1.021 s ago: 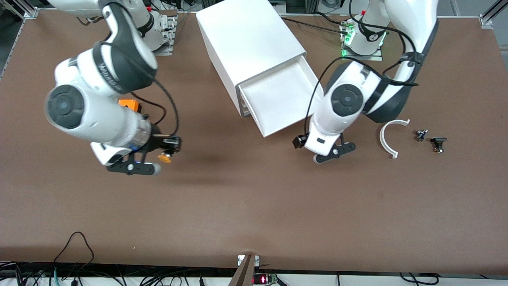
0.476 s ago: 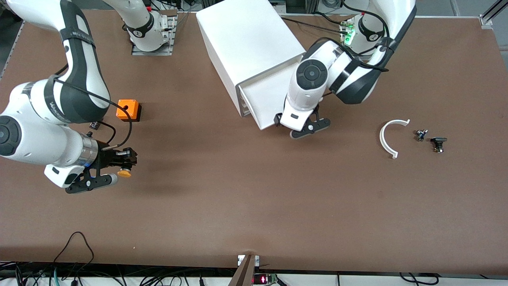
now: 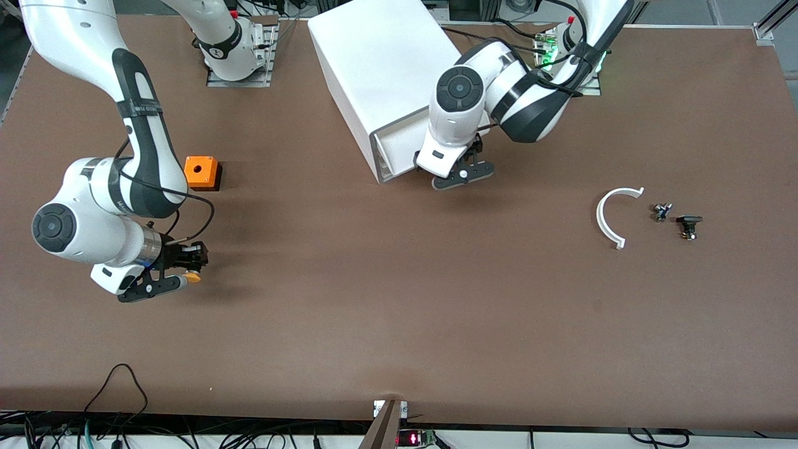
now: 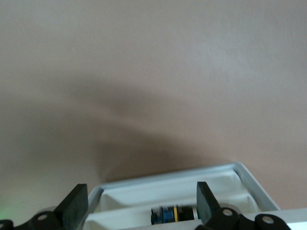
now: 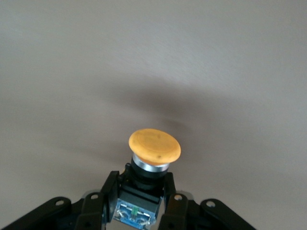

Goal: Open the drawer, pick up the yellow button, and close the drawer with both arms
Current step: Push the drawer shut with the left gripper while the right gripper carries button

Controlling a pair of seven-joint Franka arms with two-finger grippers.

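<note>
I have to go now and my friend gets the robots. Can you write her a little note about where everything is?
Right gripper: shut on the button, held over bare table toward the right arm's end, nearer the front camera than the orange cube.
Left gripper: open, at the front of the drawer, which pokes only slightly out of the cabinet.
Done: button taken out.
Left: push the drawer fully shut and set the button down.
Another small part shows inside the cabinet front.

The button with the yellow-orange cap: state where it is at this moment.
The button is clamped in the right gripper, above bare table toward the right arm's end, with the orange cube its closest neighbour.
</note>
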